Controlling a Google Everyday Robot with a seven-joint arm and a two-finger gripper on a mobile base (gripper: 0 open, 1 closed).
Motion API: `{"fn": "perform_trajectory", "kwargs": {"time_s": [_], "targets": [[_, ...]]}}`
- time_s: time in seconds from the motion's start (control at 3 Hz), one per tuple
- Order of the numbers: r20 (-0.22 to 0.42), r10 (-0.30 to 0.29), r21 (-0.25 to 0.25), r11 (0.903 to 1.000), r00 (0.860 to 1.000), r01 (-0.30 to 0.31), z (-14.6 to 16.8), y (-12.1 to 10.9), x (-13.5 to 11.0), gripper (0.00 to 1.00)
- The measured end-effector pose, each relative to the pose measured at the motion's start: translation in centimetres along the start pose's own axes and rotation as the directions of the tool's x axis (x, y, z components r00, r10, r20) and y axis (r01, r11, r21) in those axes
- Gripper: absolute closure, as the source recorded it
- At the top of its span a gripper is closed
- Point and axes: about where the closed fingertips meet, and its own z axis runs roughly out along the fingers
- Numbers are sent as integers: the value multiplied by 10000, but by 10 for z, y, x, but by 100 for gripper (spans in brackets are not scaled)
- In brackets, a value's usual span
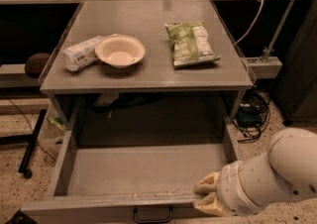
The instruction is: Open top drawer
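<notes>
The top drawer [143, 171] is pulled far out from under the grey table, showing a broad shallow, nearly empty grey tray. Its flat front runs along the bottom of the camera view, with a small dark pull handle [152, 215] at the lower middle. My gripper [207, 196] sits at the drawer front's top edge, right of the handle, with cream-coloured fingers [208, 186] resting against the rim. The white arm [277, 173] comes in from the lower right.
On the grey table top [153, 25] lie a cream bowl [120, 50], a white wrapped packet [81, 53] to its left, and a green chip bag [191, 42]. Cables and a dark box [247, 114] lie on the floor at right. A black stand [32, 141] is at left.
</notes>
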Motion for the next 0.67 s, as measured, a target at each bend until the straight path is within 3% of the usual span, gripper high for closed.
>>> {"fn": "perform_trajectory", "kwargs": {"time_s": [0.67], "targets": [[-14, -139, -51, 9999, 9999, 139, 2, 20, 0, 36]]}}
